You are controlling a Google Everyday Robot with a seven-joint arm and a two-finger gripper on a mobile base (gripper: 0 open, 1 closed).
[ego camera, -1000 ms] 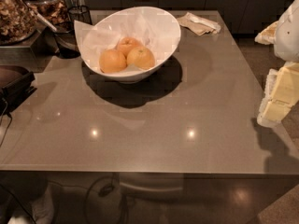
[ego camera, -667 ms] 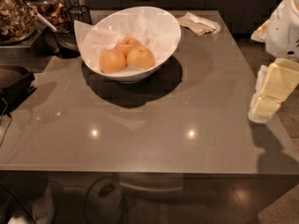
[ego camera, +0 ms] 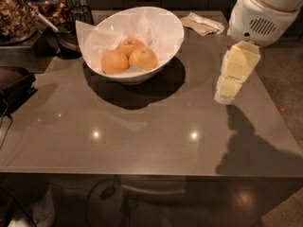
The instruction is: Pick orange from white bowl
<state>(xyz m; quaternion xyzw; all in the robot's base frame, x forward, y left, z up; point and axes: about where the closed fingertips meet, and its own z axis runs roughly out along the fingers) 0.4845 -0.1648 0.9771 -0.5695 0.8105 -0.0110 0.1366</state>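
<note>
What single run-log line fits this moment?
claw: over right side of table, apart from white bowl | oranges: three, in bowl, untouched

The bowl (ego camera: pixel 165 20) sat on the bench (ego camera: pixel 142 141) toward its far left corner. In it lay one orange (ego camera: pixel 114 61) at left, another to its right, a third behind both. The gripper (ego camera: pixel 226 92) hung just inside the right edge, well apart from the bowl. A napkin (ego camera: pixel 203 23) lay near the far right corner.

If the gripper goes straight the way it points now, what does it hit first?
Probably the bare table. The gripper hangs over the table's right side, pointing down and slightly left; the white bowl with the oranges sits far to its left, off that line. Depth is unclear.
</note>
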